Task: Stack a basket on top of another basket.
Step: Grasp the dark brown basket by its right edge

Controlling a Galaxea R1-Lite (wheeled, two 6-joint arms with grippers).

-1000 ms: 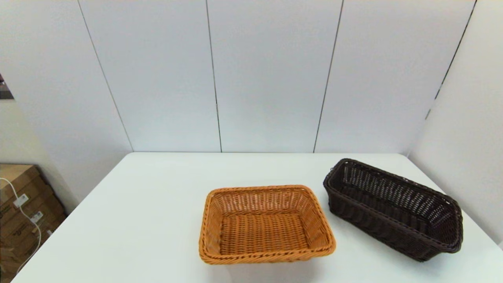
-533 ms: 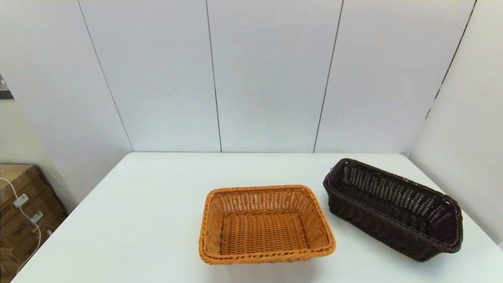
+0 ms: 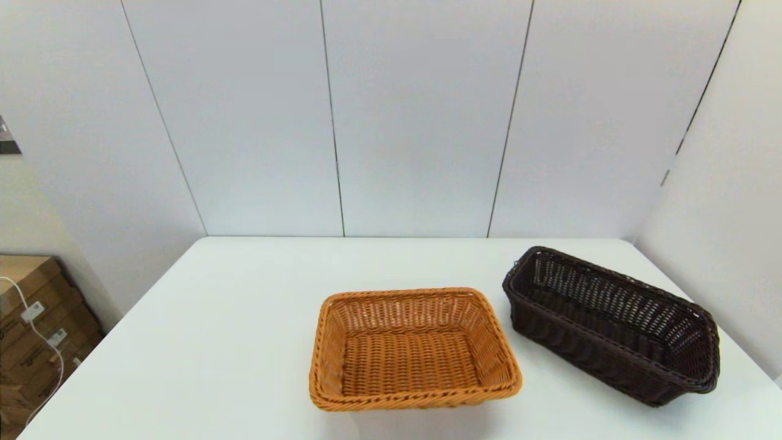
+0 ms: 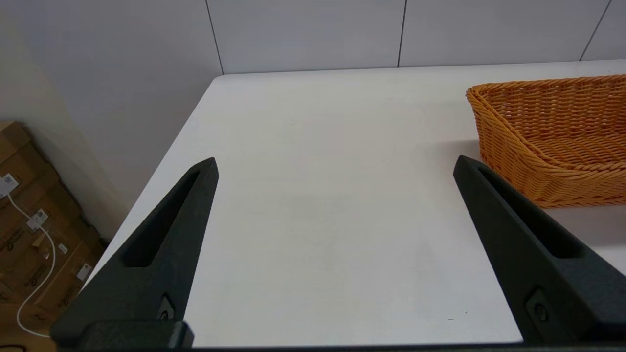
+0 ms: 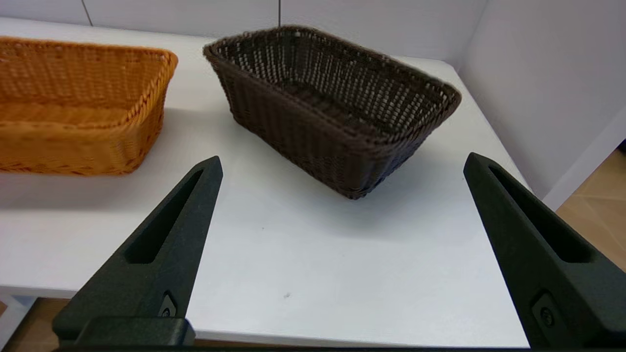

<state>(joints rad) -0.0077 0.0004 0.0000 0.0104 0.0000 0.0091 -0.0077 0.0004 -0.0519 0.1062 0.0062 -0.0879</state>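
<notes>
Head view: neither of my arms shows, so I judge the task at its opening step, nothing grasped yet. The dark brown rectangular woven wicker basket (image 3: pixel 611 324) sits on the white table (image 3: pixel 214 342) toward my right, set at an angle, near the far right corner. The orange-tan rectangular woven wicker basket (image 3: pixel 413 348) sits upright at the table's middle, just beside the dark one, a narrow strip of table between them. Both look empty. Left wrist view: my left gripper (image 4: pixel 334 168) hangs over the table's near edge with fingers spread wide, holding nothing; only one end of the orange-tan basket shows beyond it. Right wrist view: my right gripper (image 5: pixel 342 164) is spread wide and empty, off the near edge, facing the dark basket's near corner. Open-weave sloped sides, braided rim; looks light, probably somewhat flexible. Next move, as I judge it: right arm advances, closes on the dark basket's rim, lifts clear, then squares it over the orange-tan basket. The skewed angle will need correcting.
</notes>
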